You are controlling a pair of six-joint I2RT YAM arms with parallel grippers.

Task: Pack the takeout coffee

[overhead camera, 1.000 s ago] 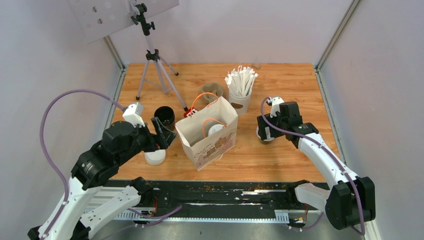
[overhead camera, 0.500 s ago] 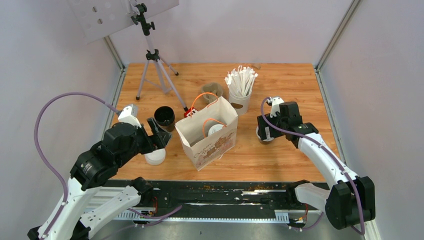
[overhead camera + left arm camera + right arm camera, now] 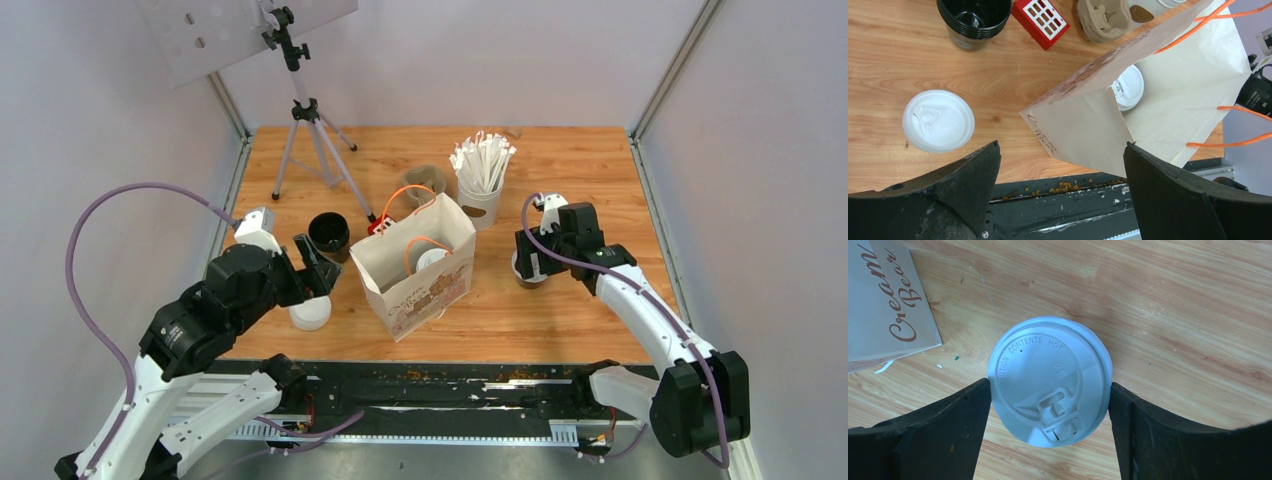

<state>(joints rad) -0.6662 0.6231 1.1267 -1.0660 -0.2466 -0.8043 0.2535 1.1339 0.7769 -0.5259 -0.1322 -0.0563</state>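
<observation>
One takeout coffee cup (image 3: 1050, 375), dark with a white lid, stands on the table right of the paper bag (image 3: 415, 265). My right gripper (image 3: 1049, 385) straddles it, and both fingers touch the lid's rim; it shows in the top view too (image 3: 530, 265). The second cup's white lid (image 3: 1128, 87) shows inside the open bag (image 3: 1083, 120) and also in the top view (image 3: 432, 258). My left gripper (image 3: 1062, 145) is open and empty, left of the bag (image 3: 318, 268).
A white stack of lids (image 3: 310, 315) sits below my left gripper. Black empty cups (image 3: 328, 233), a red box (image 3: 1040, 20), beige pulp trays (image 3: 425, 180) and a white cup of wrapped sticks (image 3: 482, 175) stand behind the bag. A tripod (image 3: 305, 120) stands at back left.
My left arm has drawn back a little to the left, away from the bag. The right arm and the cup have not moved.
</observation>
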